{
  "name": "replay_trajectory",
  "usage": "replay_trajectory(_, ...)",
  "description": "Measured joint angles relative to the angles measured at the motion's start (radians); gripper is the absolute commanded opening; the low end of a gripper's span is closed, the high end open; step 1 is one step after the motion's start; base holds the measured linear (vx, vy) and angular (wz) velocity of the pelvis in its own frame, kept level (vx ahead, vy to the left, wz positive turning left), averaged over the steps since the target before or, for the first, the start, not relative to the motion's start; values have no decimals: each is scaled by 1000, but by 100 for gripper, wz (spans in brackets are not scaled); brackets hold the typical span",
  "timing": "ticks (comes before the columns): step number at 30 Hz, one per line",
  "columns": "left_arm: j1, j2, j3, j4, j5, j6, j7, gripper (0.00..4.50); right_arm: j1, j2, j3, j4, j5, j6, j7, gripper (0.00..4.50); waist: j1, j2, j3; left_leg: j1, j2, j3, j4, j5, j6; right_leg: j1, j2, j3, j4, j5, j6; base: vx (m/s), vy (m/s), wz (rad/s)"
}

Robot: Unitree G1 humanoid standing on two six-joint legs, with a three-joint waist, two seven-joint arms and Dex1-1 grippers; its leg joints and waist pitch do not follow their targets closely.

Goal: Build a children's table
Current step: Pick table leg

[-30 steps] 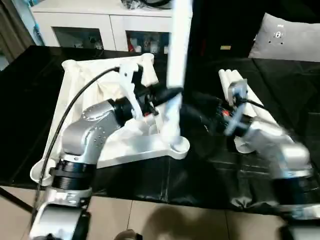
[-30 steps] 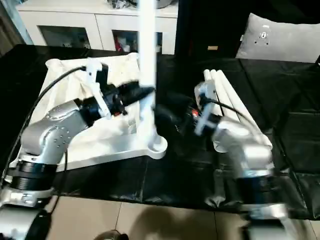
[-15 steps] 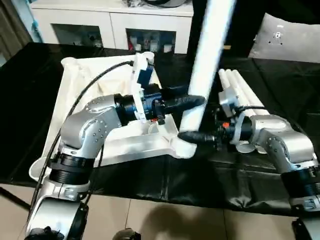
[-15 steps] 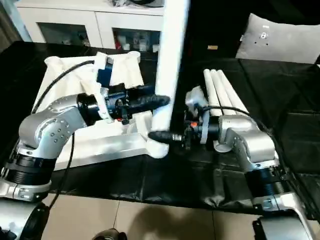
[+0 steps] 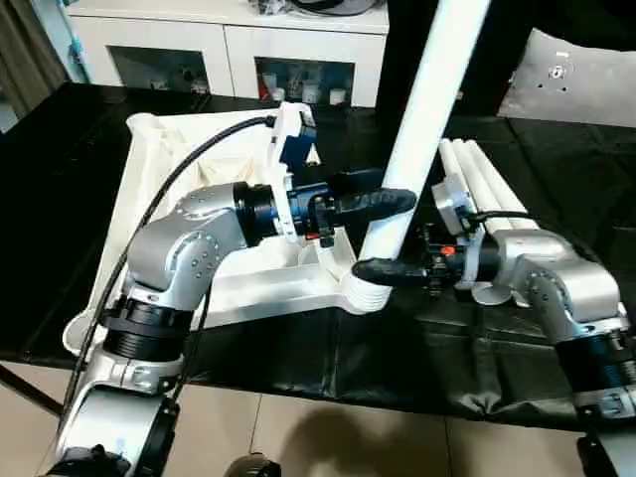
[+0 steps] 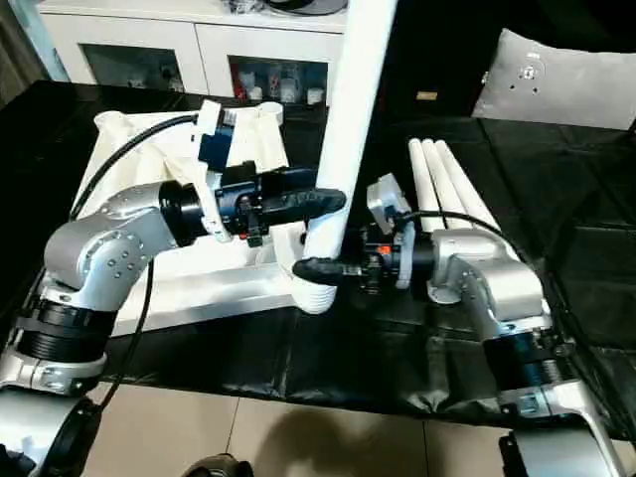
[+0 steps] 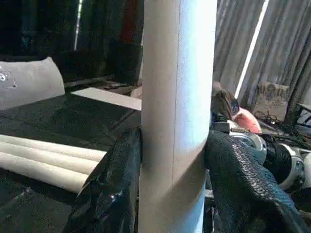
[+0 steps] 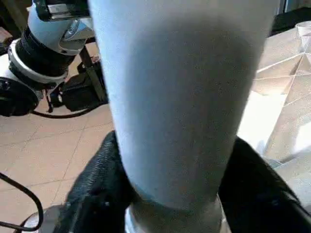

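a black-covered table (image 5: 298,348) fills the foreground with a white glass-door cabinet (image 5: 229,45) behind it, and since a second ago the upright leg (image 5: 417,129) has tipped from vertical to lean toward the right, while the right gripper (image 5: 383,270) has come in from beside the spare legs (image 5: 477,179) and narrowed onto it. the right gripper now clasps the leg low, just above its ribbed end at the near corner socket of the upturned tabletop (image 5: 149,189). a little higher the left gripper (image 5: 383,199) holds the same leg, fingers (image 7: 112,194) pressed to both its sides.
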Motion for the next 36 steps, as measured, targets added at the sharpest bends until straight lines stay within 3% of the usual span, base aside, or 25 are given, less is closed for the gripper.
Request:
replay_trajectory(12, 0, -3, -1, 5, 1, 1, 1, 180, 5, 0, 0, -3, 2, 6, 0, 191, 2, 0, 0, 0, 0, 0, 1, 0, 0, 0, 0, 0, 0, 0, 0, 0, 0, 0)
replay_trajectory(14, 0, -2, -1, 3, -1, 13, 0, 250, 10, 0, 0, -7, 2, 7, -1, 191, 2, 0, 0, 0, 0, 0, 1, 0, 0, 0, 0, 0, 0, 0, 0, 0, 0, 0)
replay_trajectory(16, 1, -1, -1, 0, -5, 32, -1, 250, 17, 1, 0, -8, 2, 8, -2, 191, 2, 0, 0, 0, 0, 0, 1, 0, 0, 0, 0, 0, 0, 1, 0, 0, 0, 0)
replay_trajectory(17, 3, 0, -2, -7, -8, 41, -1, 278, 18, 4, 0, -8, 2, 9, -4, 191, 2, 0, 0, 0, 0, 0, 1, 0, 0, 0, 0, 0, 0, 1, 0, 0, 0, 0)
replay_trajectory(26, 35, -21, -2, -20, -25, 53, 3, 341, 48, 42, -2, -15, 3, 3, -43, 191, 1, 1, 0, 0, 0, 0, 1, 0, 0, 0, 0, 0, 0, 2, -2, 0, 0, 0)
replay_trajectory(29, 71, -67, 33, -39, -76, 73, 24, 350, 61, 79, -14, -43, 10, -5, -83, 191, 1, 1, 0, 0, 0, 0, 1, 0, 0, 0, 0, 0, 0, 2, -2, 0, 0, 0)
replay_trajectory(30, 80, -86, 49, -43, -96, 79, 35, 377, 63, 95, -21, -56, 13, -5, -99, 191, 1, 1, -1, 0, 0, 0, 1, 0, 0, 0, 0, 0, 0, 2, -2, 0, 0, 0)
replay_trajectory(32, 86, -108, 62, -59, -119, 81, 56, 387, 70, 120, -34, -72, 26, -6, -131, 191, 2, 1, -1, 0, 1, 0, 2, 0, 0, 1, 0, 0, 0, 2, -3, 0, 0, 0)
replay_trajectory(36, 91, -101, 19, -86, -58, 48, 87, 429, 102, 148, -41, -78, 21, -25, -184, 191, 3, 1, -1, 0, 1, 0, 2, 1, 0, 2, 0, 0, -1, 3, -3, 0, 0, 0)
